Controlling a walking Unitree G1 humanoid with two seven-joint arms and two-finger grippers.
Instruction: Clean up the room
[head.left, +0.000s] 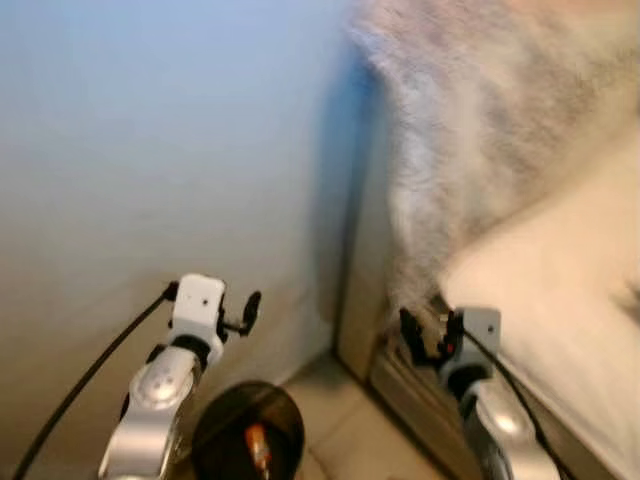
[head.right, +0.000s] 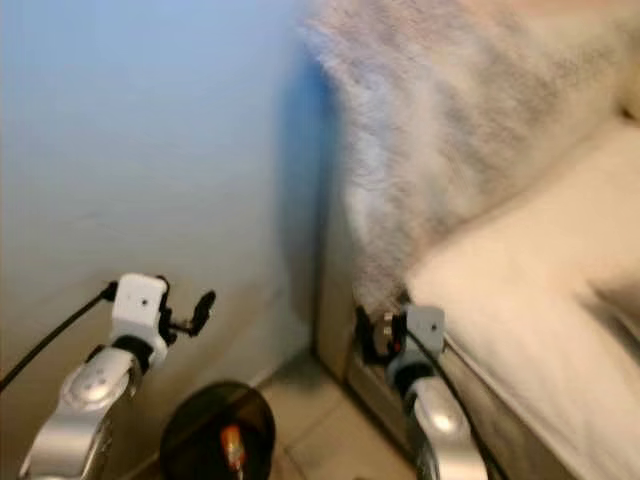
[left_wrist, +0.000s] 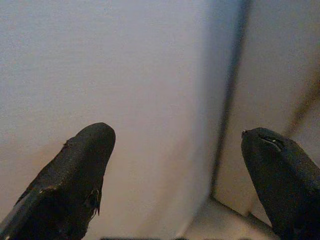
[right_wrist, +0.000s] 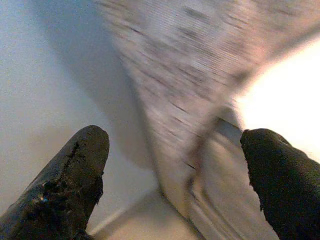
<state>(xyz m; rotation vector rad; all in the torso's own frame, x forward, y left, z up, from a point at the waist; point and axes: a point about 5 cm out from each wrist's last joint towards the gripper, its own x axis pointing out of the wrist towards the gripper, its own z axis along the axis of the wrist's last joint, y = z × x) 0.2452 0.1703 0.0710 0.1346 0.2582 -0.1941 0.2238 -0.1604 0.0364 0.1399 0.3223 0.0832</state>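
A patterned grey blanket (head.left: 480, 120) hangs over the corner of a bed with a cream sheet (head.left: 560, 300); the picture is blurred. My left gripper (head.left: 236, 314) is raised in front of the pale wall (head.left: 150, 150), open, with nothing between its fingers (left_wrist: 85, 165). My right gripper (head.left: 428, 333) is held up close to the bed's near corner, just under the blanket's hanging edge. It is open and empty too, with the blanket (right_wrist: 200, 65) ahead of its fingers (right_wrist: 280, 180).
A round black object (head.left: 245, 430) with a small orange thing (head.left: 257, 445) in it sits low between my arms. Beige floor tile (head.left: 340, 420) runs in a narrow gap between the wall and the bed frame (head.left: 410, 395).
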